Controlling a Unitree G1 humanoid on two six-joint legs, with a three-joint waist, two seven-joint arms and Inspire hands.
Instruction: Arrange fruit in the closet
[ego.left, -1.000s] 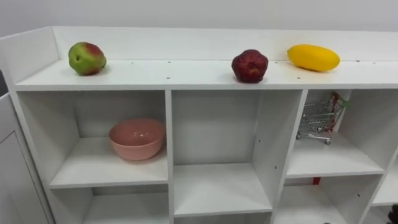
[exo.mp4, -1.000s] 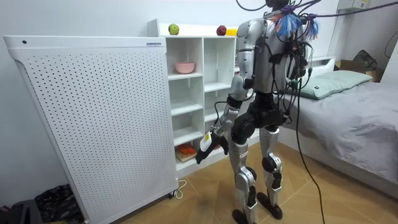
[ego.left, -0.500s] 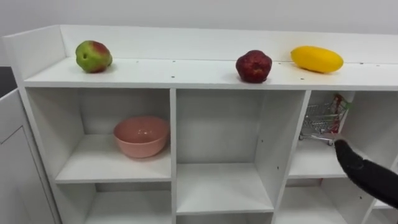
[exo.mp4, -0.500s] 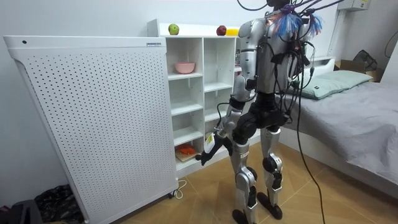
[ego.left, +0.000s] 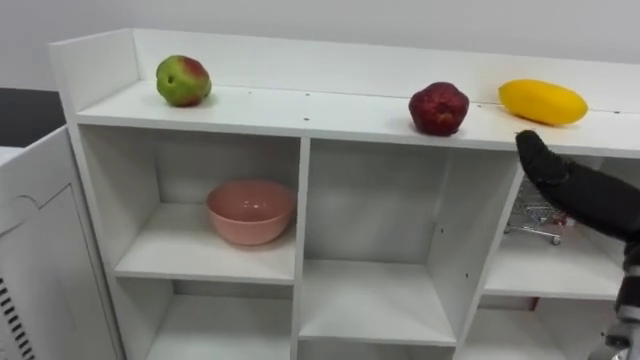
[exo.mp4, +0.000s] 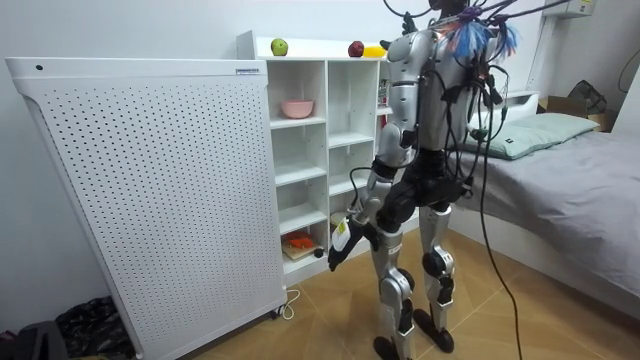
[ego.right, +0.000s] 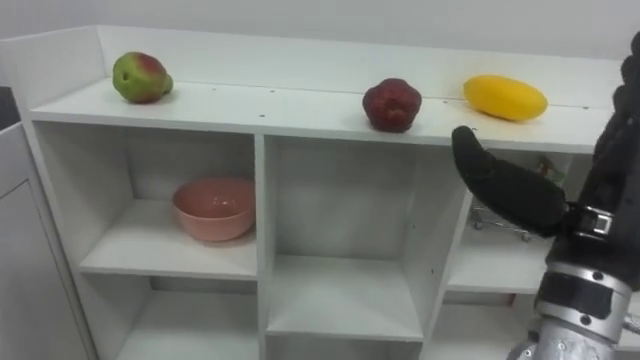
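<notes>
**Right hand in front of the top board, all three fruits lying loose on it**

The right hand (ego.left: 565, 180) rose empty with straight, relaxed fingers in front of the right compartment of the shelf unit (ego.left: 300, 105), its thumb just below the yellow mango (ego.left: 543, 101) and near the red fruit (ego.left: 438, 108). The green apple (ego.left: 183, 80) lay well apart at the far left. The likely trouble was a reach from below: the top board's front edge stood between hand and fruit, so a hand catching it or nudging the mango sideways could have rolled round fruit off onto the floor. A small cart (ego.left: 535, 213) sat in the compartment behind the hand, and a pink bowl (ego.left: 251, 210) in the left one. The left hand (exo.mp4: 338, 247) hung low by the thigh, its grip open.
</notes>
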